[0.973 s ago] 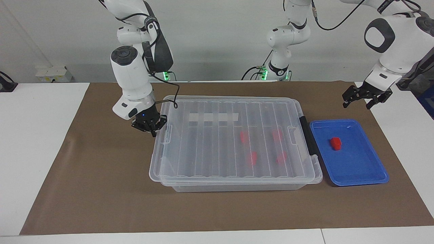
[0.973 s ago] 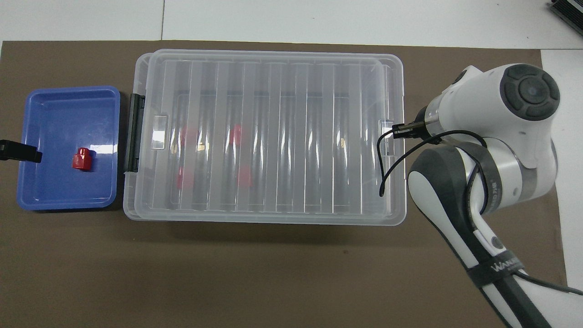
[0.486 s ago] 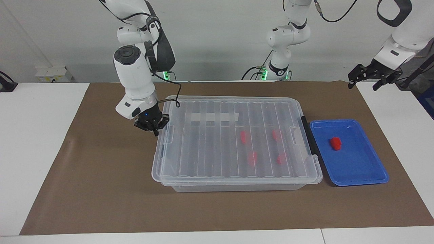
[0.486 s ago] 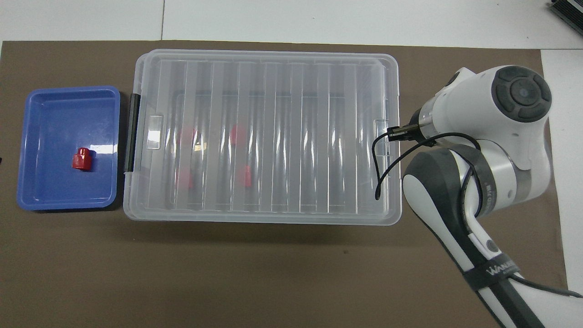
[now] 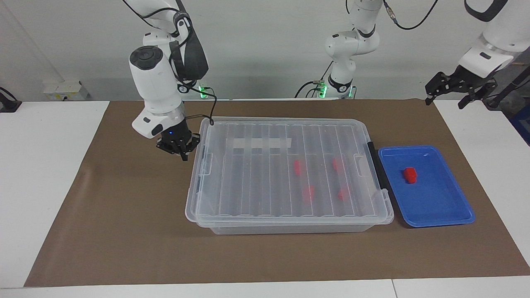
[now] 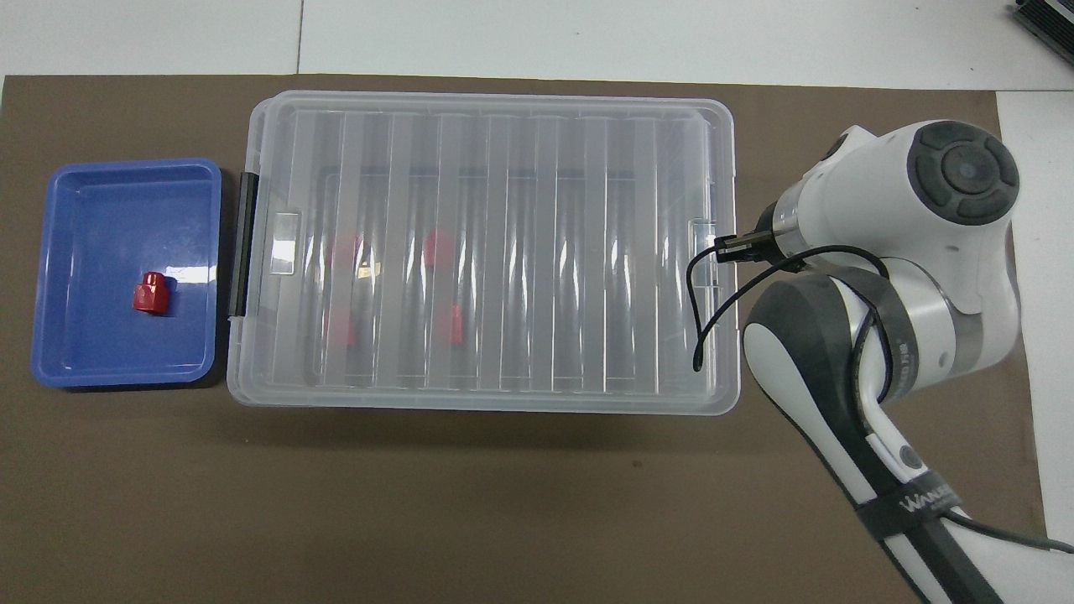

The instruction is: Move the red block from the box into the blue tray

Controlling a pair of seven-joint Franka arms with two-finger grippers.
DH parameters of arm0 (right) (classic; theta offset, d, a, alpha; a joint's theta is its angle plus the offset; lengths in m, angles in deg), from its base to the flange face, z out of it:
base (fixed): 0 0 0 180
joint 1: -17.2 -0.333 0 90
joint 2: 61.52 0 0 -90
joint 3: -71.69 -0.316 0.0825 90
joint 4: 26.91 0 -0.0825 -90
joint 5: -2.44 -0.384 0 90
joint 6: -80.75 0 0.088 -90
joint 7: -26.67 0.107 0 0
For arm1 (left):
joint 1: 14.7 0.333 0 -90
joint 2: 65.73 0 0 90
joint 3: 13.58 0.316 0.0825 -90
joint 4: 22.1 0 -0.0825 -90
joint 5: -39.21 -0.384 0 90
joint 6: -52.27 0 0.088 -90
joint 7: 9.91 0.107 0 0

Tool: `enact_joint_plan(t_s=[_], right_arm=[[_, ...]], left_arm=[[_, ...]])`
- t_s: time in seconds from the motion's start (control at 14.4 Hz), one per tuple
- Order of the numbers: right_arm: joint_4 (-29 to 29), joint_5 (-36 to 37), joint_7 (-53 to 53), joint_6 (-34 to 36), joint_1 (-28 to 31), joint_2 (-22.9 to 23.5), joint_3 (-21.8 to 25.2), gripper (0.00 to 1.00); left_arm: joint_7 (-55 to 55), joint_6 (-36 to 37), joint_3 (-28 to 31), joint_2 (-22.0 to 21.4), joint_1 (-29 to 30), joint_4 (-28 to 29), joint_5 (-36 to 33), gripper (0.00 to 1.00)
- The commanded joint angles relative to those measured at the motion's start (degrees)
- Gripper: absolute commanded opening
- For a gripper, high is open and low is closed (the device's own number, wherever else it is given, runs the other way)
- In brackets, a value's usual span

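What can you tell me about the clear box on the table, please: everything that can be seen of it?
The box is a large rectangular bin of clear plastic, lying flat on the brown mat. Its ribbed see-through lid is on. A black latch sits at the end beside the blue tray. Four red blocks show blurred through the lid, toward that same end. The right gripper, shut, hangs by the box's other end; contact cannot be told.

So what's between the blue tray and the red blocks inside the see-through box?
The box's end wall with its black latch stands between the blue tray and the four red blocks inside; the facing view shows it best.
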Motion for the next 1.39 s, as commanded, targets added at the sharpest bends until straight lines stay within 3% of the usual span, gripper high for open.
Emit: enact_joint_plan(t_s=[0.0,0.07,0.14,0.21,0.28,0.35,0.56,0.76,1.04,1.32], right_arm=[[1.19,-1.09,1.84,2.86,4.75,-3.22,-0.46,0.0],[1.45,-1.09,1.93,2.96,6.07,-3.83,-0.46,0.0],[1.54,-1.09,2.02,2.96,7.13,-4.71,-0.46,0.07],[1.54,-1.09,1.93,3.22,8.18,-5.41,-0.37,0.32],[1.54,-1.09,1.85,4.18,9.5,-6.2,-0.37,0.71],[1.54,-1.09,1.93,5.75,10.55,-7.0,-0.37,0.95],[-0.38,-0.65,1.76,8.22,11.53,-8.32,-0.02,1.0],[-8.63,-0.3,1.84,15.86,11.36,-6.31,-0.37,1.0],[-14.7,-0.21,4.73,21.84,10.57,-4.55,-0.63,1.0],[-14.46,0.23,7.47,23.35,8.37,-4.54,-0.72,1.0]], left_arm=[[0.59,-3.3,6.45,0.64,-4.71,3.84,-0.04,1.0],[0.59,-2.86,8.39,2.04,-4.71,1.92,1.27,1.0],[0.59,-2.07,8.59,3.19,-4.62,0.33,1.98,1.0],[0.59,-1.72,8.33,3.03,-4.62,0.32,2.07,1.0],[0.5,-1.45,8.41,2.94,-4.88,0.32,2.07,1.0],[0.5,-1.45,8.33,2.85,-5.32,0.32,1.73,1.0],[0.06,-2.15,8.41,2.5,-5.67,0.49,1.64,1.0],[0.15,-2.07,8.68,1.44,-5.67,1.2,1.63,1.0],[0.15,-2.15,8.94,1.0,-5.5,1.2,1.63,1.0],[0.15,-2.07,8.85,0.91,-5.5,1.2,1.63,1.0]])
